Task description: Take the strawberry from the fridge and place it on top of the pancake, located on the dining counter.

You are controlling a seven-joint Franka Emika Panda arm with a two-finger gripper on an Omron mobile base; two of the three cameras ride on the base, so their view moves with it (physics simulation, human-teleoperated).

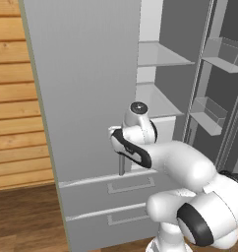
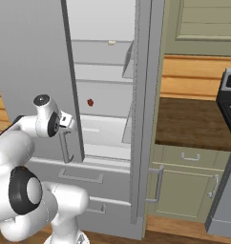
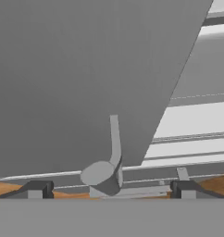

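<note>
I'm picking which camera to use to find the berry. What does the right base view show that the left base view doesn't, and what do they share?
Right base view alone: the strawberry on a fridge shelf, a pale crumb on a higher shelf, and the green cabinets beside the fridge. Both: the door bins, the grey fridge door, its handle, the lower drawers and the open end effector by the handle.

A pale fridge shelf (image 2: 105, 102) carried the strawberry (image 2: 90, 102); a higher, farther shelf (image 2: 96, 45) held a small whitish crumb (image 2: 111, 42).
</note>
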